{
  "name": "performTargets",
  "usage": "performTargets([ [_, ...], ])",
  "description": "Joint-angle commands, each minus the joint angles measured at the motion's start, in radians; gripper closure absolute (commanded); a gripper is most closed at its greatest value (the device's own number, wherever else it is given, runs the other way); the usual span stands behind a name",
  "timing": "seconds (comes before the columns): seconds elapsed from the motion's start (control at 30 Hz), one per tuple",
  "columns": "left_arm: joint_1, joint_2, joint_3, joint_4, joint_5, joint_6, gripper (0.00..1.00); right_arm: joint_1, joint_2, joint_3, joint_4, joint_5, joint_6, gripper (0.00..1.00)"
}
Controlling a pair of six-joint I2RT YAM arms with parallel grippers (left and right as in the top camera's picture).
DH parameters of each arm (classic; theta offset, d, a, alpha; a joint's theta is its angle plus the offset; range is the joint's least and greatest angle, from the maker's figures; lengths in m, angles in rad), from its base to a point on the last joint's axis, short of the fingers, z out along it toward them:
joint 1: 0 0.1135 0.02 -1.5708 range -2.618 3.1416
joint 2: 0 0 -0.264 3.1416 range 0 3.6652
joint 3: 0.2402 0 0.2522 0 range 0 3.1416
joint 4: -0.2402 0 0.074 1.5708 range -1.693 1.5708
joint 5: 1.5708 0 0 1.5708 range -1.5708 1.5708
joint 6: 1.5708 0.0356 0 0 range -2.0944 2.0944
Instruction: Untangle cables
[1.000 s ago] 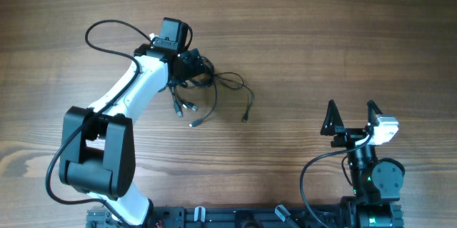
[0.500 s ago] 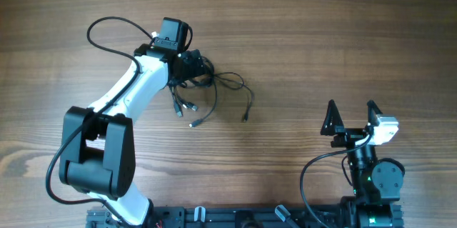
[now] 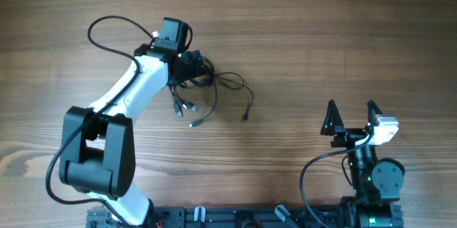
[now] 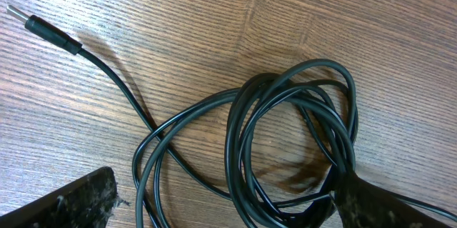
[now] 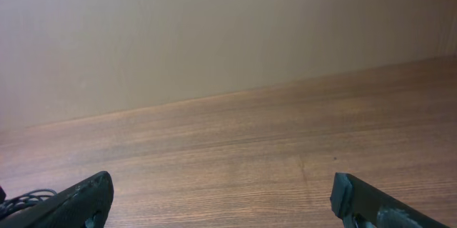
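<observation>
I find the left gripper point(image 3: 190, 65) lowered over the left part of the cables point(image 3: 214, 85). The cables lie bunched on the wooden table point(image 3: 321, 28), left of centre, with loose ends trailing right and toward the near edge. On the left wrist camera its jaws stand wide, the coil point(image 4: 285, 128) lies between them and meets the right-hand finger point(image 4: 378, 203). One silver-tipped plug point(image 4: 39, 24) lies apart at upper left. The right gripper point(image 3: 351, 114) sits well apart near its base, jaws wide, holding nothing.
</observation>
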Motion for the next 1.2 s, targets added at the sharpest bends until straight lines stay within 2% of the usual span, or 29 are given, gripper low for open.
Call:
performTargets([
  [0.0, 0.001, 0.008, -0.003, -0.001, -0.017, 0.019, 0.0, 0.005, -0.003, -0.001, 0.003, -0.002, 0.008, 0.0],
  [1.17, 0.001, 0.008, -0.003, 0.001, -0.017, 0.019, 0.0, 0.005, -0.003, -0.001, 0.003, -0.002, 0.008, 0.0],
])
